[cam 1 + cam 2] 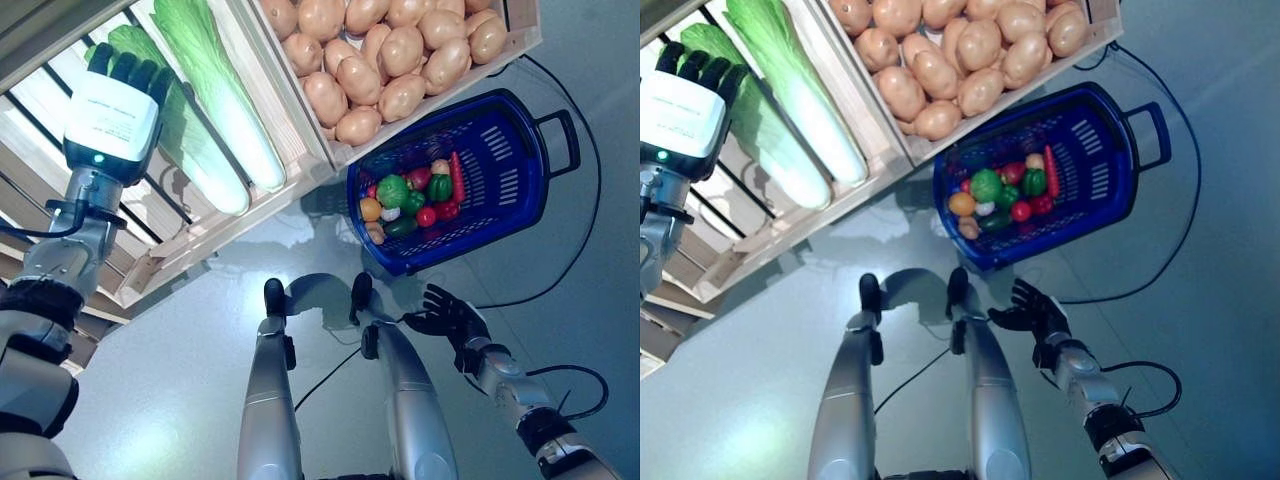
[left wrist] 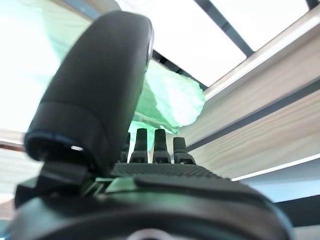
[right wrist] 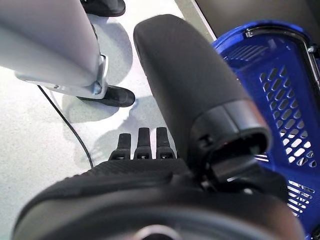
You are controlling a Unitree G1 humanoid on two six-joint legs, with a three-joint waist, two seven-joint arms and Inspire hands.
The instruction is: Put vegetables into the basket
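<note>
- Left hand [image 1: 128, 72] is raised over the wooden crate [image 1: 190, 235], its fingertips at the leafy end of a cabbage [image 1: 170, 130]. In the left wrist view the fingers [image 2: 162, 146] run straight toward the green leaves [image 2: 170, 97], thumb standing apart. Loose and spread, nothing gripped. Cannot tell whether the tips touch the leaf.
- A second cabbage [image 1: 222, 95] lies just beside the first in the same compartment, leaf end up-slope, pale stalk end toward the crate's lower rail.
- Neighbouring compartment holds a heap of potatoes [image 1: 385, 55], piled against each other and against the divider.
- Blue basket [image 1: 510, 170] stands on the floor just below the potato compartment, handle [image 1: 560, 140] on the far side from the crate.
- Basket contents, bunched at the end nearer the crate: green pepper [image 1: 392, 190], red chilli [image 1: 457, 178], tomato [image 1: 427, 216], an orange-yellow piece [image 1: 371, 209], and other small pieces too small to tell apart.
- Right hand [image 1: 450, 318] hangs low over the floor, near the basket's near corner but apart from it. Fingers relaxed and spread, palm empty. Right wrist view shows the fingers [image 3: 142, 145] straight, with the basket wall beside the thumb.
</note>
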